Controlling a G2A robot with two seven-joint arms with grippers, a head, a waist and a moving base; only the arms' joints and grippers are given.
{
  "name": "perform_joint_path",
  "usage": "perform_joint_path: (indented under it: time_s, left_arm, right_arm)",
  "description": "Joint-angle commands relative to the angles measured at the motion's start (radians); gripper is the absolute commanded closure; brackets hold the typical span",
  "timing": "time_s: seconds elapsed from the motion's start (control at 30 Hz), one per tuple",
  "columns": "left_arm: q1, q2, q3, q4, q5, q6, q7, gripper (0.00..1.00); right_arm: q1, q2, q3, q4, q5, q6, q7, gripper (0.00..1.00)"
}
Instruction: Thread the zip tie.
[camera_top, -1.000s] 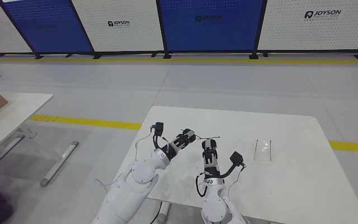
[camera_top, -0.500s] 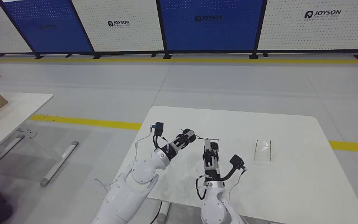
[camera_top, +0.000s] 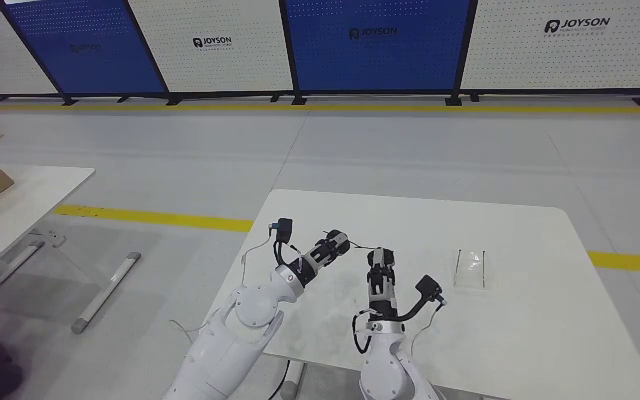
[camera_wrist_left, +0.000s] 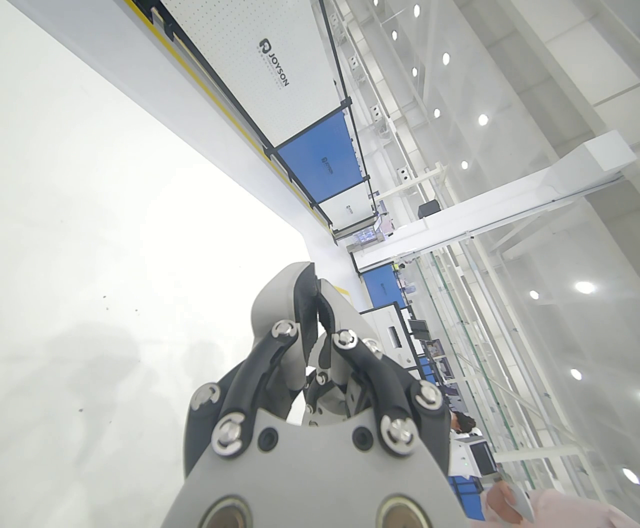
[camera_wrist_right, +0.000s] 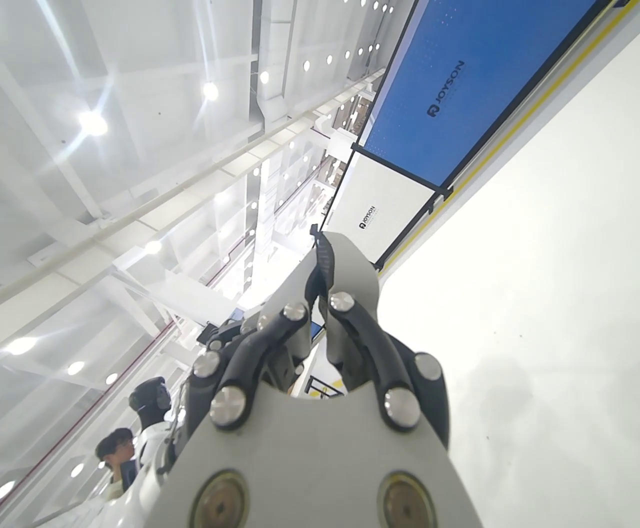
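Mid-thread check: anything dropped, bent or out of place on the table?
Nothing stands out. The zip tie runs straight between the left pincer and right pincer; the clear packet lies flat on the table.

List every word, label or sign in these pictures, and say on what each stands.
White panel left of centre: a logo with one brand word; brand print is not quoted here.
Middle blue panel: the same logo.
Right white panel: the same logo; the small line under it is too small to read.
Left blue panel: faint print, too blurred.
Zip tie, table, clear packet: no print seen.
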Motion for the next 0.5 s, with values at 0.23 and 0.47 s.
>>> perform_joint_path:
  time_s: [0.23, 0.47]
  left_arm:
    - [0.000, 0.000, 0.000, 0.000, 0.000, 0.000, 0.000, 1.00]
    - [0.000, 0.000, 0.000, 0.000, 0.000, 0.000, 0.000, 1.00]
  right_arm:
    - [0.014, -0.004, -0.008, 0.015, 0.003, 0.007, 0.008, 1.00]
    - [0.025, -0.008, -0.012, 0.022, 0.003, 0.011, 0.012, 1.00]
